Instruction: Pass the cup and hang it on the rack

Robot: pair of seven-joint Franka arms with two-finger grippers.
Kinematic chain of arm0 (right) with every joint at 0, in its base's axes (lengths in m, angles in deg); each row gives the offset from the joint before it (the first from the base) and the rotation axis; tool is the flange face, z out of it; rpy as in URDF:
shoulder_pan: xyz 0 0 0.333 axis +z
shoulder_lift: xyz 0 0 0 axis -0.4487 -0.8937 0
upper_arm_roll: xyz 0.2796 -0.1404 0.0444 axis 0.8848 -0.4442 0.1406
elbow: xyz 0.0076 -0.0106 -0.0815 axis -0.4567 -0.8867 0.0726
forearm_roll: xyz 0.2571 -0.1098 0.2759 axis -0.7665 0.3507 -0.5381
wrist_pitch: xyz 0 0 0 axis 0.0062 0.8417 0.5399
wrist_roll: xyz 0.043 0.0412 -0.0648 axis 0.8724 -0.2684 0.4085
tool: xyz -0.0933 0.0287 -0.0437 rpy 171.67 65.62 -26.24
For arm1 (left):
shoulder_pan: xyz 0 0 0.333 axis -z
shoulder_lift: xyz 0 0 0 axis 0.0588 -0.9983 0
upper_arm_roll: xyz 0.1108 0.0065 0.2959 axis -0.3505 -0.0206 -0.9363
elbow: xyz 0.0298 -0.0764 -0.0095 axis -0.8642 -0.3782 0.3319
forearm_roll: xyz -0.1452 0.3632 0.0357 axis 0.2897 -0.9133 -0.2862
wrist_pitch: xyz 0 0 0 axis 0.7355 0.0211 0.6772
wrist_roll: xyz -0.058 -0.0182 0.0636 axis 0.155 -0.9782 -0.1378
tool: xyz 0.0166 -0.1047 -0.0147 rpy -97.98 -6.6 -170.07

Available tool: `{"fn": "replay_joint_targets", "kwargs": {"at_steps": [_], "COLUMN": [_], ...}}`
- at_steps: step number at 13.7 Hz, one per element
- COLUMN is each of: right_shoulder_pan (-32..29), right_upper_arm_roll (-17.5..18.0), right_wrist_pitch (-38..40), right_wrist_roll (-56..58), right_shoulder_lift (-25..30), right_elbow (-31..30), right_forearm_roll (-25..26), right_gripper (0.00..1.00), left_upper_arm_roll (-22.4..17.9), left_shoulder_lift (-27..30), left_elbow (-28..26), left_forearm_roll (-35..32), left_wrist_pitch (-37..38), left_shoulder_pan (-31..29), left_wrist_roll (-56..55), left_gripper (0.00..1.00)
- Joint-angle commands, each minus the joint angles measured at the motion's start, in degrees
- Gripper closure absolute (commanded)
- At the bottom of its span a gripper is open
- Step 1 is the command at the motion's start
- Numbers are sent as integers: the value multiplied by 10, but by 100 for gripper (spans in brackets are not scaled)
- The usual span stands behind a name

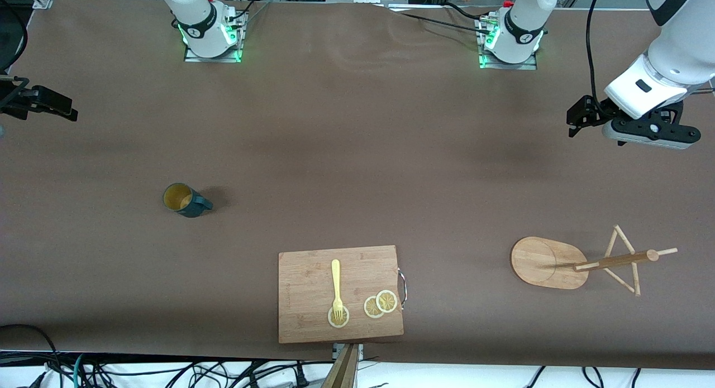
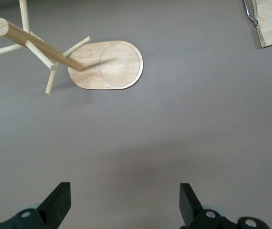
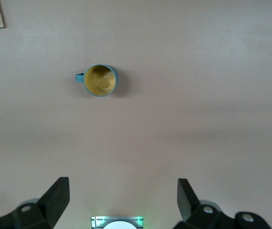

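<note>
Hovering above bare table, left gripper fingers spread, right gripper fingers spread, cup upright, untouched.

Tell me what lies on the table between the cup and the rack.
In the front view, only brown tabletop lies between the cup and the rack; the cutting board sits nearer the camera, below that line.

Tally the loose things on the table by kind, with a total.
Cup: 1
Rack: 1
Board: 1
Fork: 1
Lemon slices: 3
Total: 7
</note>
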Motion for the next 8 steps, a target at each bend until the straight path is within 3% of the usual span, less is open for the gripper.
{"fn": "replay_joint_targets", "kwargs": {"at_steps": [1, 8], "right_shoulder_pan": [-7, -7], "right_upper_arm_roll": [5, 5], "right_wrist_pitch": [4, 3], "right_wrist_roll": [-3, -4], "right_shoulder_lift": [-6, -6], "right_elbow": [14, 14], "right_forearm_roll": [4, 4], "right_gripper": [0, 0], "left_upper_arm_roll": [1, 9], "left_shoulder_lift": [7, 7], "left_elbow": [1, 1], "left_forearm_roll": [3, 3], "left_wrist_pitch": [5, 5], "left_shoulder_pan": [1, 1], "left_wrist_roll": [-6, -6], "left_gripper": [0, 0]}}
